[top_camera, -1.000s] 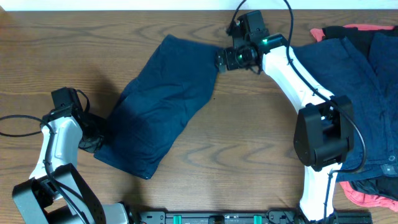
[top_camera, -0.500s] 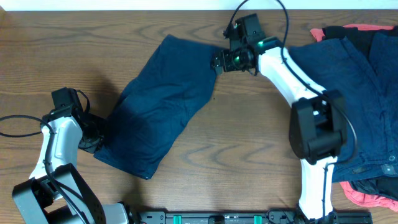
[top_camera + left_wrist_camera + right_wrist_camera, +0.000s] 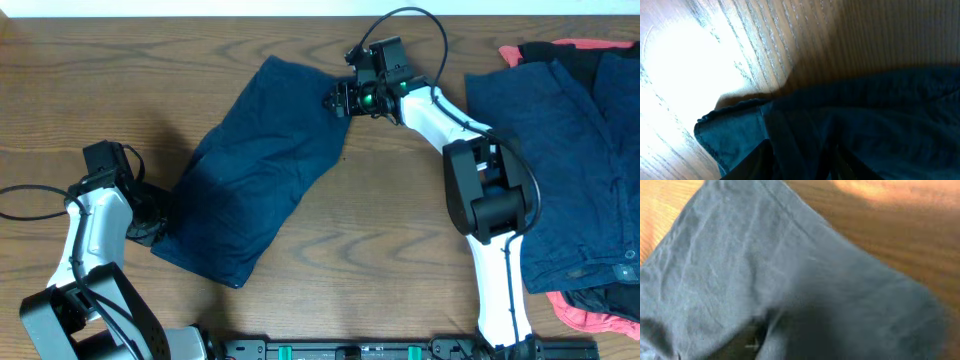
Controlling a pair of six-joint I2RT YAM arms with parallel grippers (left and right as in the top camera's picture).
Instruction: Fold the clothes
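A dark navy garment [image 3: 260, 170] lies slanted across the middle of the table, from the far centre down to the near left. My left gripper [image 3: 152, 218] is at its lower left edge. In the left wrist view its dark fingers [image 3: 756, 164] are part open at a fold of the navy fabric [image 3: 855, 110]. My right gripper [image 3: 338, 98] sits on the garment's upper right corner. The right wrist view is blurred. There the cloth [image 3: 750, 255] fills the frame and bunches into a crease at the jaws, and the right gripper [image 3: 790, 340] is still closing on it.
More clothes are heaped at the right edge: a large navy piece [image 3: 560, 150], coral-red fabric [image 3: 590, 45] showing at the far and near ends, and a black piece [image 3: 622, 70]. The right arm [image 3: 480, 190] stretches across the table between the heap and the garment.
The right gripper has slid left onto the garment's upper right corner and is closing from wide open. The left arm and its gripper have not moved.
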